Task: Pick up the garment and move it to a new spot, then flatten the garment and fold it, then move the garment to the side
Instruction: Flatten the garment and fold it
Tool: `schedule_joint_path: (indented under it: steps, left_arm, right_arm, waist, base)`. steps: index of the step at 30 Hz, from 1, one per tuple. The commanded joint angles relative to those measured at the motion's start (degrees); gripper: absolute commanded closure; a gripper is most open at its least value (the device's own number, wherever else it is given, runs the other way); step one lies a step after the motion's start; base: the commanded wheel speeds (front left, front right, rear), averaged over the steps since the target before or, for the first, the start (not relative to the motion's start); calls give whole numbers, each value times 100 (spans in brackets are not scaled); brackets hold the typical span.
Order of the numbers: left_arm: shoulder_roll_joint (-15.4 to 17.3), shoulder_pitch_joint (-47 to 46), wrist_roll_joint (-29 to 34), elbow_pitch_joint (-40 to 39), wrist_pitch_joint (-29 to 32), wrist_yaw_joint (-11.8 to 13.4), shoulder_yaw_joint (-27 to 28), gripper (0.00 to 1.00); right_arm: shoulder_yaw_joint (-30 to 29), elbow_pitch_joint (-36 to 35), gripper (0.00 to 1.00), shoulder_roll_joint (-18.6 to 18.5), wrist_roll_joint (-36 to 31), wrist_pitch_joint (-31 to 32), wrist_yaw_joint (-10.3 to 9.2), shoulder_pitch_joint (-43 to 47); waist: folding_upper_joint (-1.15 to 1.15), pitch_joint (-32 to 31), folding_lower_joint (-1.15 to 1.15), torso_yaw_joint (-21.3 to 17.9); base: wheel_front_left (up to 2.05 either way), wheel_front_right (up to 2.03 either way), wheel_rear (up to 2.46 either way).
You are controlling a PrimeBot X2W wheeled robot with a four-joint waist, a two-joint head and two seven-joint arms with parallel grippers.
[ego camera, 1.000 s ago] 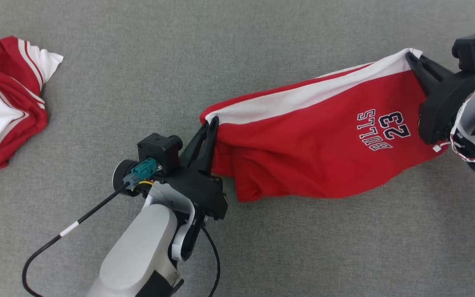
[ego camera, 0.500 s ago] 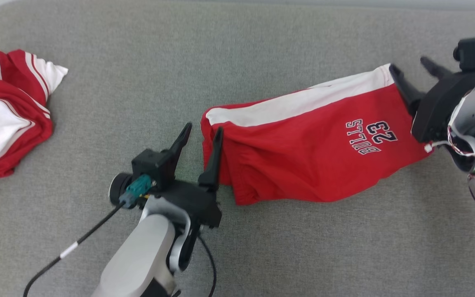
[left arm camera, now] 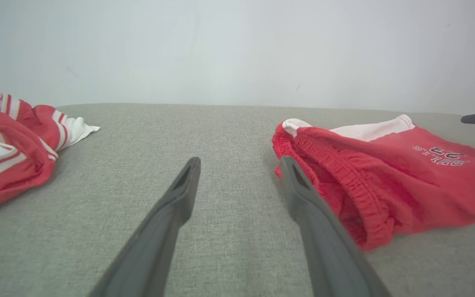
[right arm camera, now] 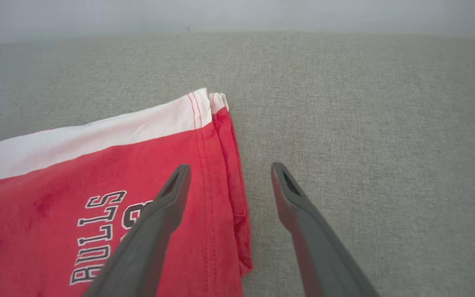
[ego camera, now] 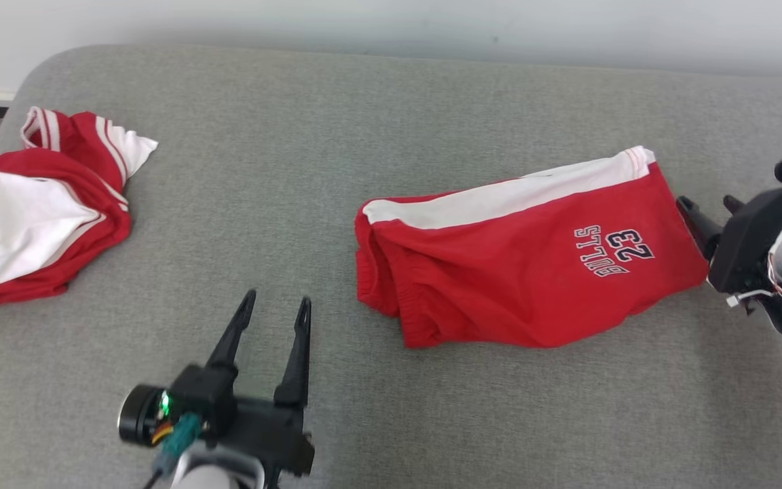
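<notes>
Garment: red shorts (ego camera: pixel 527 272) with a white side stripe and a "BULLS 23" print, lying loose on a grey padded surface (ego camera: pixel 282 122), held by neither gripper.
Left gripper (ego camera: pixel 277 297): fingers spread apart and empty, tips pointing away from the robot.
Right gripper (ego camera: pixel 706 201): fingers spread apart and empty.
Shorts from the left gripper: off to its right and a little ahead, clearly apart. Its wrist view shows the gathered elastic waistband (left arm camera: pixel 336 173) as the end facing it.
Shorts from the right gripper: just to its left. In its wrist view the stitched leg hem (right arm camera: pixel 225 165) runs up between the two fingers, with one finger over red cloth. Whether it touches the cloth cannot be told.
Long axis: runs from one gripper toward the other, waistband at the left gripper's end and hem at the right gripper's. The hem end lies slightly farther from the robot.
Nearer arm: the right, by a clear margin.
Stage, as a judgement: the shorts look doubled over with the stripe along the far edge, so another fold or the shift aside likely comes next, one gripper per end.
Also there: a second red-and-white garment (ego camera: pixel 38 217), bunched up, well to the left of the left gripper.
</notes>
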Motion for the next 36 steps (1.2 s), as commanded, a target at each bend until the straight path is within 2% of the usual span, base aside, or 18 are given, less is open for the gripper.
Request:
schedule_joint_path:
  steps: [1,10,23,24,25,26,36]
  left_arm:
    - [35,215,109,-110,-16,-44,47,0]
    - [-85,1210,619,-887,-17,-177,503,0]
    - [-455,1606,1007,-1254,-17,-391,791,0]
    - [-469,1622,1023,-1261,-17,-404,814,0]
    - [-483,1645,1037,-1263,-18,-410,842,0]
    - [-499,1667,1036,-1269,-18,-411,880,0]
    - [-591,1794,1034,-1188,-18,-492,1183,0]
  right_arm:
    - [-79,69,0,4,-45,-15,-12,80]
    - [-709,687,0,167,-396,-34,-12,15]
    - [-1165,1559,0,575,-1050,133,-12,38]
    - [-1166,1610,4,637,-1070,192,-11,73]
    - [-1154,1642,64,682,-1107,237,-10,110]
    - [-1139,1654,100,714,-1134,257,-10,153]
    - [-1447,1602,100,505,-1488,-313,-17,287]
  waist:
    - [0,17,1,101]
    - [0,162,1,411]
    - [0,293,1,645]
    - [0,292,1,641]
    - [0,288,1,632]
    - [0,279,1,622]
    - [0,17,1,459]
  base:
    - [0,0,0]
    - [0,0,0]
    - [0,0,0]
    - [0,0,0]
    - [0,0,0]
    - [0,0,0]
    - [0,0,0]
